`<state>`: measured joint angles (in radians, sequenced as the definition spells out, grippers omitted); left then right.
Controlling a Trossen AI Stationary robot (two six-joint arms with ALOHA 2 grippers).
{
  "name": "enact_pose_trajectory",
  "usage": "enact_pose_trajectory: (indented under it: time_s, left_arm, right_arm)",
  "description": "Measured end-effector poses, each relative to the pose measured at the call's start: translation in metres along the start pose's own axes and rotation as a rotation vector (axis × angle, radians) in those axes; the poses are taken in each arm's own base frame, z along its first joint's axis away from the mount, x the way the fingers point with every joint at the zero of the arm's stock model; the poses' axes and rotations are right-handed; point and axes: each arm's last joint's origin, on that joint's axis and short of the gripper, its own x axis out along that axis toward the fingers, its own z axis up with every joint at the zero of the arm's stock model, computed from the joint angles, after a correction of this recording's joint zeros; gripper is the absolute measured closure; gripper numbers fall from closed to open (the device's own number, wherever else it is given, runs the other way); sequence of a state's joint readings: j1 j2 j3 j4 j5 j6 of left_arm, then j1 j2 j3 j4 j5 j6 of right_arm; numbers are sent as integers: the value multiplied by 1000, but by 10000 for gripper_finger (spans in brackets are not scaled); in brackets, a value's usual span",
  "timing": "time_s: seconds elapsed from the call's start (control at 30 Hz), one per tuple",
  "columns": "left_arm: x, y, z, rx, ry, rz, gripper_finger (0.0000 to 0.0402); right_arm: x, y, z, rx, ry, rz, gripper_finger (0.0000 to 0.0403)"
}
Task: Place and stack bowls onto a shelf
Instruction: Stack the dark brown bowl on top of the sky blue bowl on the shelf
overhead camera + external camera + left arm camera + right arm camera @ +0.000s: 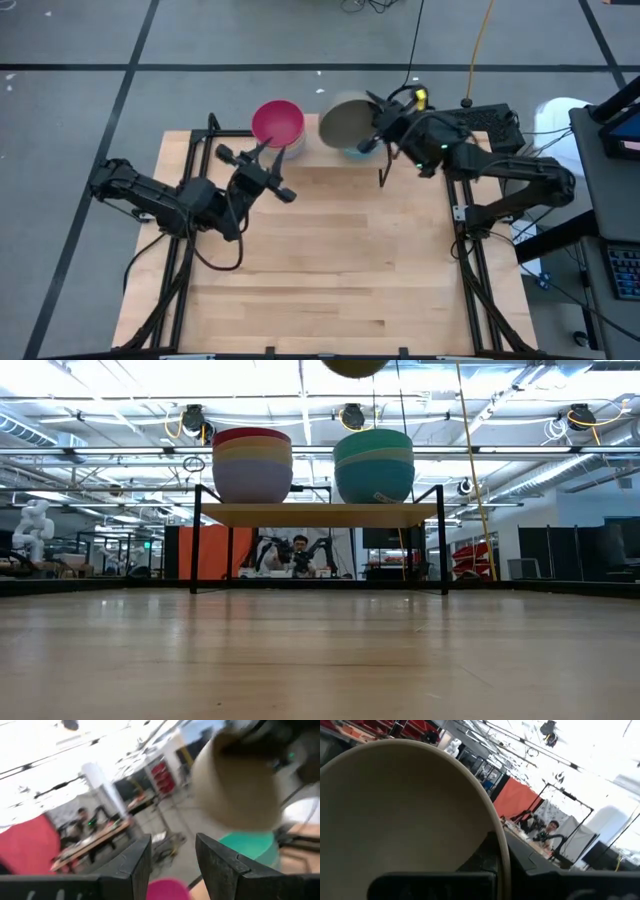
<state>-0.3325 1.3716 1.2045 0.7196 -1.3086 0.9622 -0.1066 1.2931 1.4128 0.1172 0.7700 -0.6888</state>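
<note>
At the worktop's far edge: a small light-wood shelf on thin black legs (318, 514) carrying two stacks of round plain bowls, the magenta-topped stack (277, 122) toward its left end, the mint-green-topped stack (373, 464) toward its right. Above the right stack: right claw (372, 128) clamped on the rim of a tilted olive-grey bowl (345, 121). Just in front of the magenta stack: left claw (250, 168), fingers spread, holding nothing.
</note>
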Motion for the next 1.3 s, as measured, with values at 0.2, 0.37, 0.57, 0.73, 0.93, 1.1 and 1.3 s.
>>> enact_pose_trajectory:
  time_s: [0.2, 0.37, 0.57, 0.73, 0.93, 1.1, 1.3]
  left_arm:
    - [-1, 10, 0, 0, 70, 54, 243]
    - [-1, 15, 1, 0, 97, 74, 243]
    - [-2, 22, 1, -5, 138, 102, 243]
    - [-3, 29, 2, -25, 149, 113, 243]
    - [-3, 31, 3, -30, 150, 115, 243]
    - [-3, 34, 3, -33, 151, 116, 243]
    - [-4, 39, 4, -43, 153, 119, 243]
  right_arm:
    - [-25, -34, 3, 46, 7, -21, 401]
    - [-38, -54, 6, 7, 44, 2, 402]
    - [-41, -81, 23, -6, 100, 15, 402]
    - [-30, -92, 35, -20, 167, 15, 402]
    - [-7, -98, 44, -26, 239, 29, 403]
    - [23, -95, 41, -39, 270, 21, 403]
    - [49, -87, 19, -15, 365, 115, 403]
